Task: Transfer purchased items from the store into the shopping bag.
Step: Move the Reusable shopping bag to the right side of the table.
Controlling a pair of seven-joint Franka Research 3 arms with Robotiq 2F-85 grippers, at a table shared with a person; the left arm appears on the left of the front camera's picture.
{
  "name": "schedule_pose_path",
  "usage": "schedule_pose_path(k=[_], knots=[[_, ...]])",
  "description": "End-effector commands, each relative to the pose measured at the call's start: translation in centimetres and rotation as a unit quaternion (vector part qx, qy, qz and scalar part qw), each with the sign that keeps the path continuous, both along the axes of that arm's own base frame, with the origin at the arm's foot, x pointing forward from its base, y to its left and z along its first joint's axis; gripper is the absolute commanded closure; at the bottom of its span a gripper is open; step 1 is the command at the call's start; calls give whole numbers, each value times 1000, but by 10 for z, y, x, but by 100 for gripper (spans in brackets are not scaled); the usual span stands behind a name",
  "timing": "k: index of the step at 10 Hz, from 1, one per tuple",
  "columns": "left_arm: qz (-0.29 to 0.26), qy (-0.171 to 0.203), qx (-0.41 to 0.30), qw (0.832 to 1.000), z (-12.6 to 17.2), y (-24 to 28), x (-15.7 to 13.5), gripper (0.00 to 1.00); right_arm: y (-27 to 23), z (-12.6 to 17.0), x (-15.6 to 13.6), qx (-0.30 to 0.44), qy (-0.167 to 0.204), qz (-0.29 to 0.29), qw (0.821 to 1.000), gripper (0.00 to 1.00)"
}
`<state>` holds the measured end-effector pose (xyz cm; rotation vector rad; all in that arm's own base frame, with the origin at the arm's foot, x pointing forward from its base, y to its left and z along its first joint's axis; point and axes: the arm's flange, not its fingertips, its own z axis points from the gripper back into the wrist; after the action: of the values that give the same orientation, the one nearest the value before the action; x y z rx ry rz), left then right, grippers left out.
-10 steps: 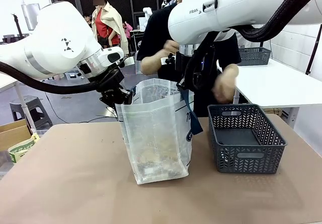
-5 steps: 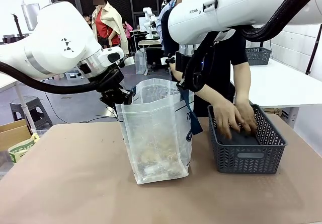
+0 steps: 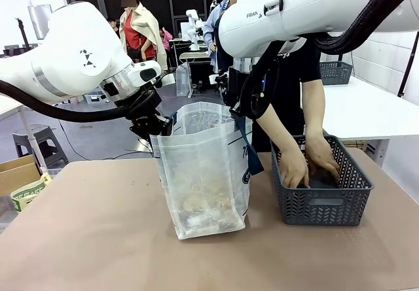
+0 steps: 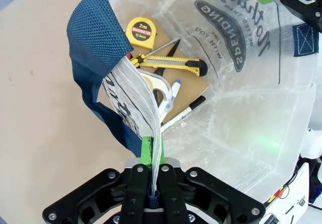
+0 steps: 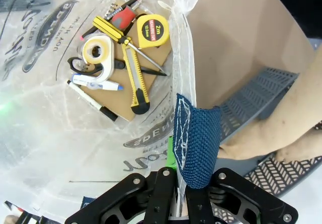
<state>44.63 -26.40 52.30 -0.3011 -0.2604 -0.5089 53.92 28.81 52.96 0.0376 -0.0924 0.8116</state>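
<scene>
A tall see-through white bag (image 3: 203,173) stands upright in the middle of a brown surface (image 3: 98,239), its mouth stretched open between two robot arms. Round navy print with white script shows on its wall.

Seen from the wrist cameras looking down inside, the bag's floor holds a flat brown packet (image 5: 132,102). On and around it lie a yellow tape measure (image 5: 153,31), a yellow and black knife (image 5: 135,78), a screwdriver (image 5: 118,36), a roll of tape (image 5: 98,50), black scissors (image 5: 80,64), a white and blue pen (image 5: 95,83) and a black marker (image 5: 93,102).

The left robot hand (image 3: 154,131) is at the bag's left rim. Its green-padded fingers are pressed narrow on the plastic edge, beside a navy strap (image 4: 95,32). The right robot hand (image 3: 239,111) is closed the same way on the opposite rim. It pinches the plastic and the other navy strap (image 5: 196,138) together.

Just right of the bag, close to it, sits a dark grey lattice basket (image 3: 324,206), lower than the bag. A person in black stands across the surface. Both of the person's hands (image 3: 294,170) reach down inside the basket. What they touch is hidden by its wall.

Behind the person, a second grey basket (image 3: 330,72) sits on a white table (image 3: 366,111). A cardboard box (image 3: 16,173) shows at the far left edge.
</scene>
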Motion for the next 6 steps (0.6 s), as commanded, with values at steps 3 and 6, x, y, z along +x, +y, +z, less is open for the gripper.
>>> schedule_pose_path(k=[3,6], knots=[[-1,-2,3,1000,1,1,0,100,-1,1,0,0,-1,0,1000,100],[-1,-2,3,1000,1,1,0,100,-1,1,0,0,-1,0,1000,100]])
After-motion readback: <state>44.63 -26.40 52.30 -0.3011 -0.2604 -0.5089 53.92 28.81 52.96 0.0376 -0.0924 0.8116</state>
